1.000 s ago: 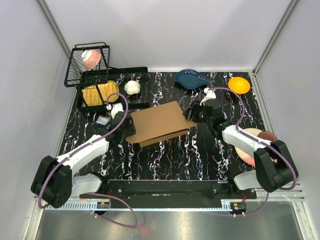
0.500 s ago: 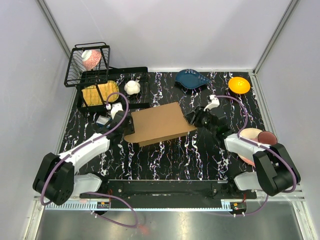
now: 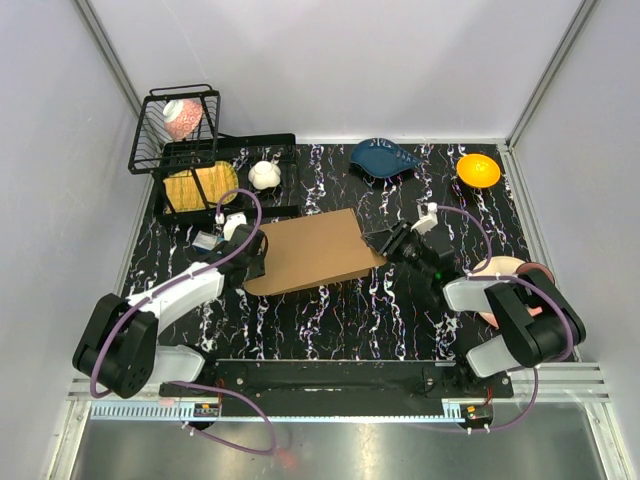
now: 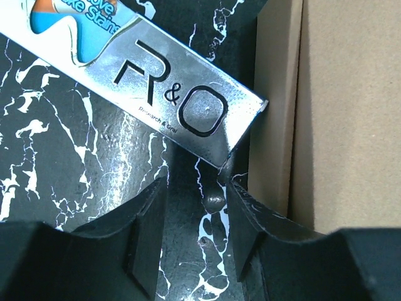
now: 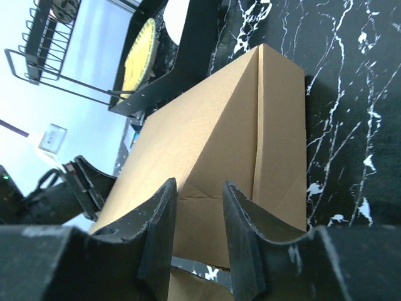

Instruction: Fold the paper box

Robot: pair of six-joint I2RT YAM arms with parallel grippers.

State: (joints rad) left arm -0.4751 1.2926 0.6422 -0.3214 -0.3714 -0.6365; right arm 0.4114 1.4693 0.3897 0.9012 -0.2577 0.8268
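The paper box, plain brown cardboard, lies nearly flat in the middle of the black marbled table. My left gripper is at its left edge. In the left wrist view that gripper is open with only table between the fingers, and the cardboard runs just past the right finger. My right gripper is at the box's right corner. In the right wrist view its jaws stand apart, with the creased end of the cardboard right behind them.
A silver "R&O" carton lies just ahead of the left fingers. At the back left stand a black wire basket, a black tray with a yellow item, and a white object. A blue dish, an orange bowl and pink plates lie on the right.
The box has dropped flatter and slid a little left. The right gripper's jaws have narrowed as it swung down to the box's right corner. The left gripper has stayed at the left edge.
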